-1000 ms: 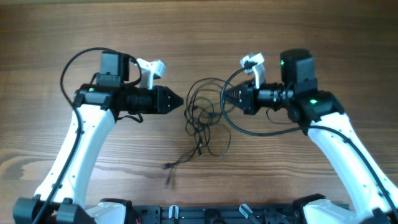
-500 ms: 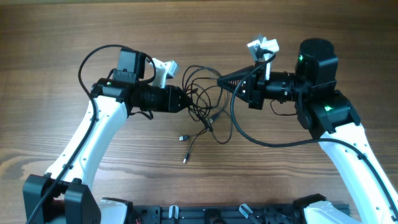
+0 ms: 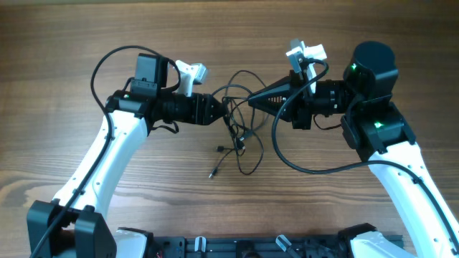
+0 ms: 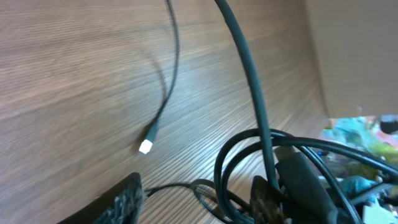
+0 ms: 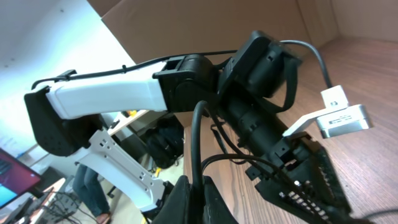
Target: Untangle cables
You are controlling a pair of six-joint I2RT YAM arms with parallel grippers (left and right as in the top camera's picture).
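text: none legible | labels: none | brands: none | numbers: none | signs: none

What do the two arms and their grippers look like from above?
Both arms have white links with black joints and wrists. The left gripper and right gripper are black tapered fingers, each with a small white camera mount. Green lights glow on the right arm; thick black cables loop alongside.

Lab or office workspace. Wood-grain worktop (image 3: 57, 43). Right wrist view: white wall, brown cardboard panel (image 5: 205, 25) behind, a computer monitor (image 5: 12, 177) at far left, dark bags (image 5: 163, 142) on the floor.
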